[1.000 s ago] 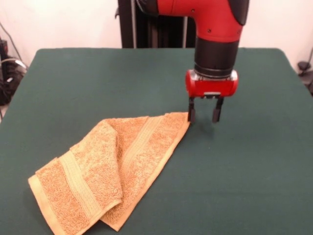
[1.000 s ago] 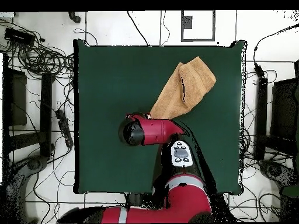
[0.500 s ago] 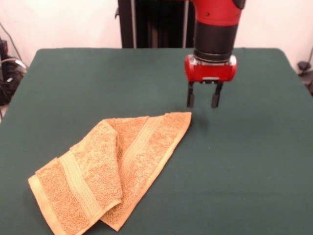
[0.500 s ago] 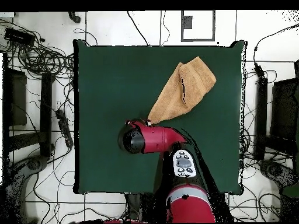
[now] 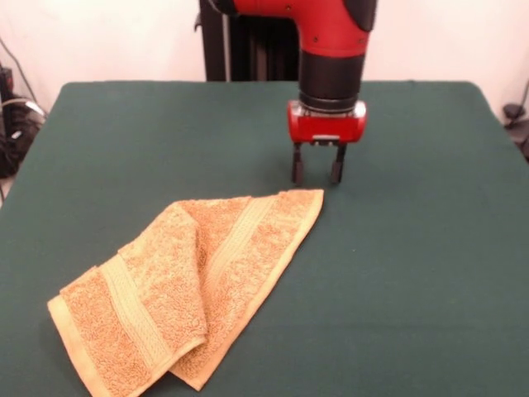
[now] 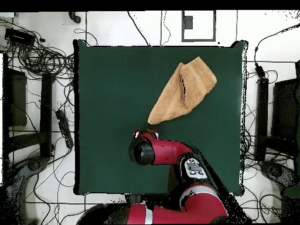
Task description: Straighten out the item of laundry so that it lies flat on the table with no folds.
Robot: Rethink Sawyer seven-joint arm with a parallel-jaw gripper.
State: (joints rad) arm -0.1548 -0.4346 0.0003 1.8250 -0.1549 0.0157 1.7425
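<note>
The item of laundry (image 5: 186,285) is a tan-orange terry towel, folded over itself into a long slanted shape on the table (image 5: 413,248). One flap lies doubled over the lower left part, and a woven band runs along it. From above, the item of laundry (image 6: 183,89) lies toward the upper right of the table (image 6: 111,94). My gripper (image 5: 316,167) hangs open and empty just behind the towel's far corner, a little above the felt. In the overhead view the arm's head hides the gripper (image 6: 146,136).
Cables (image 6: 41,58) and dark equipment stands (image 6: 14,99) surround the table on the floor. The black pedestal column (image 5: 248,41) rises behind the far edge.
My gripper has come down slightly and drawn back from the towel's far corner, shifting left in the front view. The towel has not moved.
</note>
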